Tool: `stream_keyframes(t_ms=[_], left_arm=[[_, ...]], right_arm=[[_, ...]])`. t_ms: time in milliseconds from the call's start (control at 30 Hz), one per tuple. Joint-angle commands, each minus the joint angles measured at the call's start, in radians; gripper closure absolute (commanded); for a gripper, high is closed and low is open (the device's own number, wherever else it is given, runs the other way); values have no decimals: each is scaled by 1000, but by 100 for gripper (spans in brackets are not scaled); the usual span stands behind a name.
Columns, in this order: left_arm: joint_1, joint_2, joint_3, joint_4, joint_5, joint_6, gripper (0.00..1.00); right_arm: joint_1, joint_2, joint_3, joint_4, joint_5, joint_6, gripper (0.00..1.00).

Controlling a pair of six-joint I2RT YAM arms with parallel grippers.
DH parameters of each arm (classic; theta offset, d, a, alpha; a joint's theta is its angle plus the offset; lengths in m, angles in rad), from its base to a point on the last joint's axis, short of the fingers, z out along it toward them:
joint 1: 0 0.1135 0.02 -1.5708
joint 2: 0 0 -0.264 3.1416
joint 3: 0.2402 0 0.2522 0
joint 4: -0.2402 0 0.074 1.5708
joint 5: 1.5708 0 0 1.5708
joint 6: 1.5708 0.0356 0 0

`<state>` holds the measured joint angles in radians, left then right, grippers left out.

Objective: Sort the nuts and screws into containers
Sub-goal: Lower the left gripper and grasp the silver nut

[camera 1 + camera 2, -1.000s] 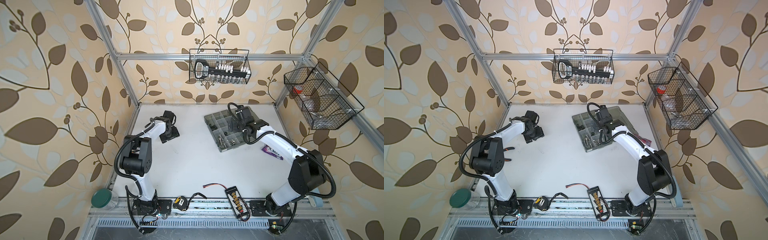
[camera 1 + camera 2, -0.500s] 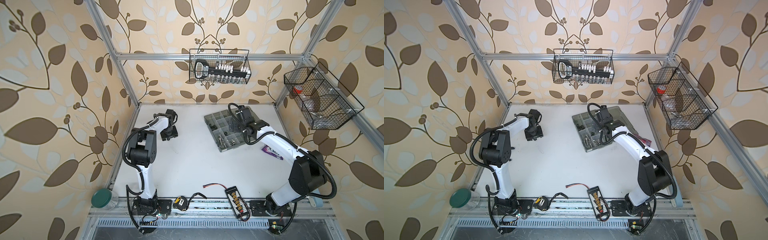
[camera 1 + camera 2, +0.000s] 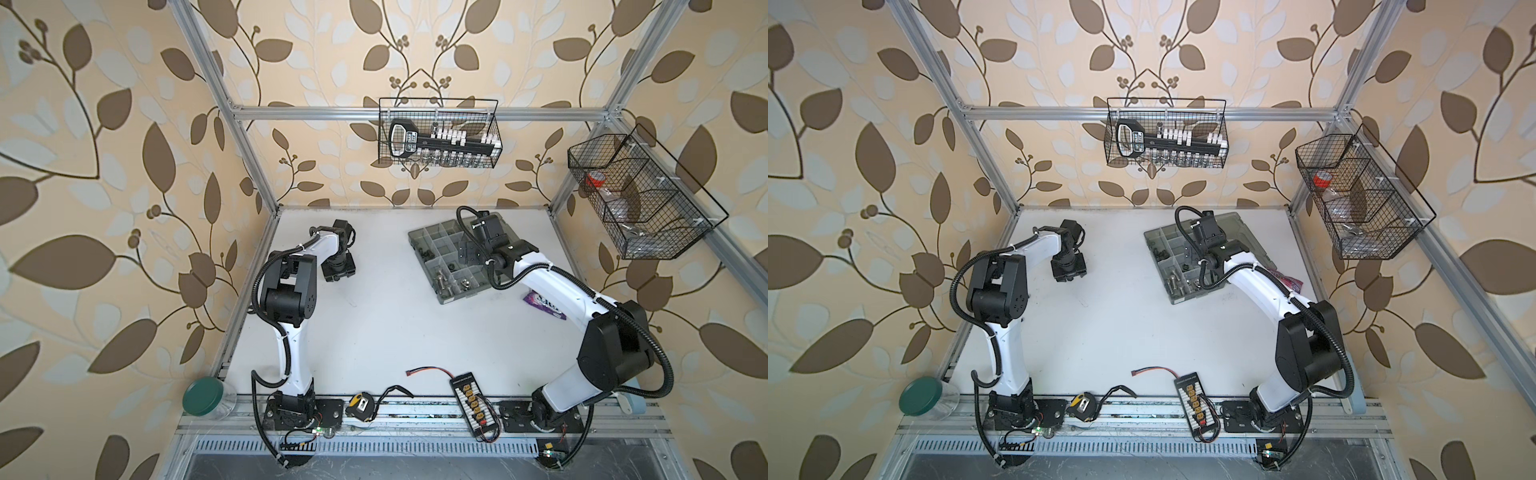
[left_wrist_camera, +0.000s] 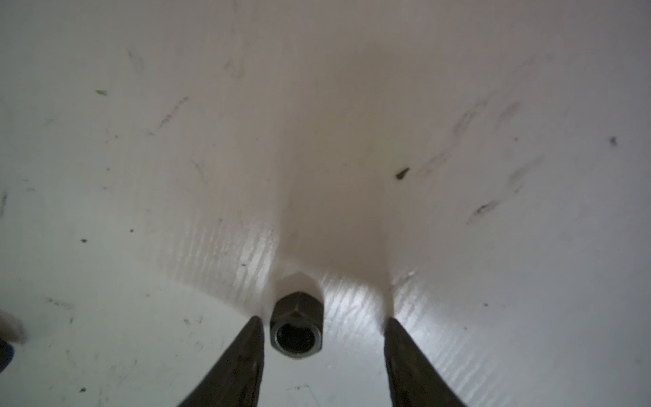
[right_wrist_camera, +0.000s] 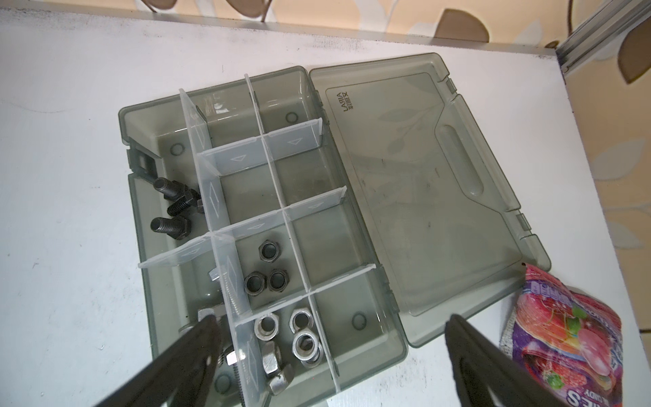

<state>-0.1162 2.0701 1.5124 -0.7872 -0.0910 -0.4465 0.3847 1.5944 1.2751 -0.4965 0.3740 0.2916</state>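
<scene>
A black hex nut (image 4: 296,326) rests on the white table (image 4: 141,176) between the parted fingers of the left gripper (image 4: 322,320), one fingertip (image 4: 252,338) just beside it, nothing clamped; small, rigid, light and likely slick, it seems best pinched across two opposite flats

**Twin white-and-black arms**

The left arm (image 3: 291,357) and right arm (image 3: 557,286) share smooth white link shells and bulky black joint housings. A ribbed black cable (image 3: 658,355) loops along each. Black base plates (image 3: 328,409) carry thin red wires. The left tool (image 4: 323,319) and right tool (image 5: 333,317) have dark, tapered fingers (image 4: 239,366).
</scene>
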Motion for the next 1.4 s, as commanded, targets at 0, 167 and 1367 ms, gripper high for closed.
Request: stream_keyframes(t_ms=[0, 167, 1367], left_arm=[[14, 3, 37, -29, -24, 5, 48], [23, 12, 32, -18, -8, 4, 52], [53, 6, -36, 44, 80, -1, 80]], right_arm=[[-1, -6, -8, -14, 17, 12, 0], [-1, 2, 1, -19, 15, 12, 0], [-2, 11, 1, -39, 31, 29, 0]])
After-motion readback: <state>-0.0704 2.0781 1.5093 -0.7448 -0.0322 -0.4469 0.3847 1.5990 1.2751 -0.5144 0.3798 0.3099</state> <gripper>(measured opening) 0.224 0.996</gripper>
